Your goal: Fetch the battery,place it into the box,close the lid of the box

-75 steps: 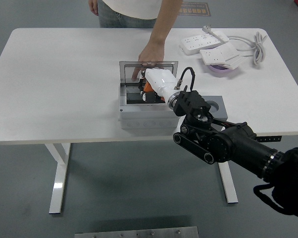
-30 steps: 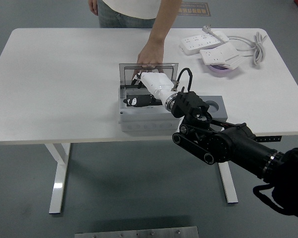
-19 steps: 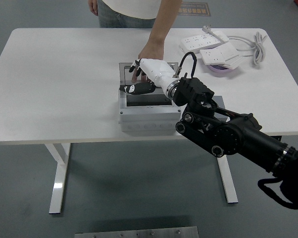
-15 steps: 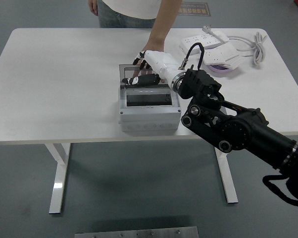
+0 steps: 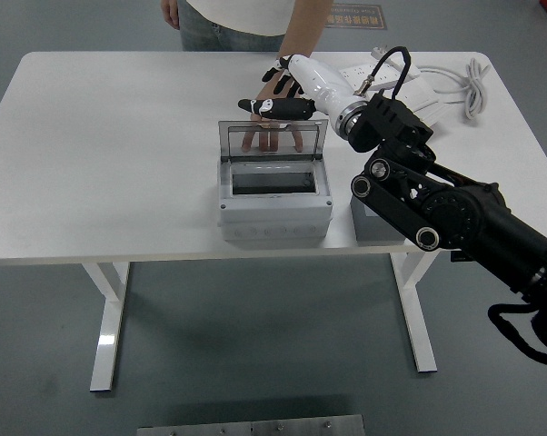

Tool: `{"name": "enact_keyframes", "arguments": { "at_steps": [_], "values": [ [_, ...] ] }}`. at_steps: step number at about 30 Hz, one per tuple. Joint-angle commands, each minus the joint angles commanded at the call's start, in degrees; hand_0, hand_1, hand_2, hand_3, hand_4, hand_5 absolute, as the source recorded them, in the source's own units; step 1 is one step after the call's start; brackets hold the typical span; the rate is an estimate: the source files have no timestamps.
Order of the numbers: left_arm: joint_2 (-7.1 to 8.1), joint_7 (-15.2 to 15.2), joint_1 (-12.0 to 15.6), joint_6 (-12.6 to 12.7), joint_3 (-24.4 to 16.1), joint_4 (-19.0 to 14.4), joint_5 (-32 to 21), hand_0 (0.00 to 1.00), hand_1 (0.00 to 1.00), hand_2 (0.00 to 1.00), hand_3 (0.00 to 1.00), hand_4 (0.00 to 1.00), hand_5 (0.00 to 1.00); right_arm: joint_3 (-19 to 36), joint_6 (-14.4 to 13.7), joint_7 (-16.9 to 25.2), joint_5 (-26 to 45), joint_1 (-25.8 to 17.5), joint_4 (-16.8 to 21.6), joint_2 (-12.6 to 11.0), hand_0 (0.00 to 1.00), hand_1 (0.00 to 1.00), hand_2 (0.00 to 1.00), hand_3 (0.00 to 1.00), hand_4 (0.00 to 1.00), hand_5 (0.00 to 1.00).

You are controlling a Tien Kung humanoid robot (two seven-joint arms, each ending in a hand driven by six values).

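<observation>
Risen from the grey box (image 5: 273, 204), right hand (image 5: 287, 91) hovers above its clear lid (image 5: 273, 138)

The right hand (image 5: 287, 91) hovered above the box (image 5: 273, 195), fingers spread; its clear lid (image 5: 273, 138) stood upright, a person's hand (image 5: 275, 136) seemingly behind it.

White-shelled right hand (image 5: 303, 89), black fingers (image 5: 272, 108); black jointed arm (image 5: 442, 213), black cable (image 5: 388, 62)
</observation>
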Motion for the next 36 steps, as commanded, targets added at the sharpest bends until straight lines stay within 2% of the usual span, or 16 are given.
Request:
{"name": "enact_keyframes", "arguments": {
  "at_steps": [1,2,7,8,13,14,28,36],
  "values": [
    [-0.01,-0.05,-0.06,-0.02,-0.01,0.01,0.05,0.799,0.885,0.837,0.923,0.821,0.599,-0.02,-0.08,0.53,0.71,-0.02,-0.45,0.18,0.509,0.445,0.541,0.651,0.965,0.724],
    [-0.01,-0.11,-0.11,-0.03,-0.03,0.02,0.11,0.799,0.885,0.836,0.921,0.82,0.599,-0.05,-0.2,1.13,1.55,-0.04,-0.9,0.36,0.684,0.628,0.642,0.7,0.97,0.804],
    [0.01,-0.35,-0.19,0.02,-0.1,0.05,0.37,0.799,0.885,0.836,0.921,0.82,0.599,-0.02,-0.47,2.98,3.84,-0.05,-2.38,0.87,0.684,0.628,0.642,0.7,0.97,0.804],
    [0.01,-0.39,-0.19,0.04,-0.12,0.05,0.41,0.798,0.885,0.836,0.92,0.82,0.598,-0.01,-0.53,3.16,4.05,-0.05,-2.57,0.92,0.86,0.759,0.739,0.793,0.998,0.998],
    [0.03,-0.73,-0.22,0.23,-0.07,0.07,0.44,0.798,0.885,0.836,0.92,0.82,0.598,-0.27,-0.68,3.28,4.5,-0.08,-3.27,1.26,0.86,0.759,0.739,0.793,0.998,0.998],
    [0.04,-0.8,-0.24,0.24,-0.05,0.08,0.45,0.798,0.884,0.835,0.918,0.821,0.599,-0.42,-0.76,3.27,4.58,-0.09,-3.36,1.34,0.998,0.819,0.791,0.845,0.998,0.998],
    [0.16,-1.67,-0.57,0.21,0.1,0.23,0.62,0.798,0.881,0.827,0.914,0.82,0.598,-3.65,-1.21,4.07,6.68,-1.5,-6.26,2.86,0.998,0.834,0.796,0.857,0.998,0.998],
    [0.19,-2.04,-0.39,0.51,0.13,0.22,0.6,0.797,0.88,0.826,0.913,0.819,0.597,-4.51,-0.94,3.66,6.35,-1.24,-5.74,2.45,0.998,0.833,0.795,0.856,0.998,0.998]
  ]
}}
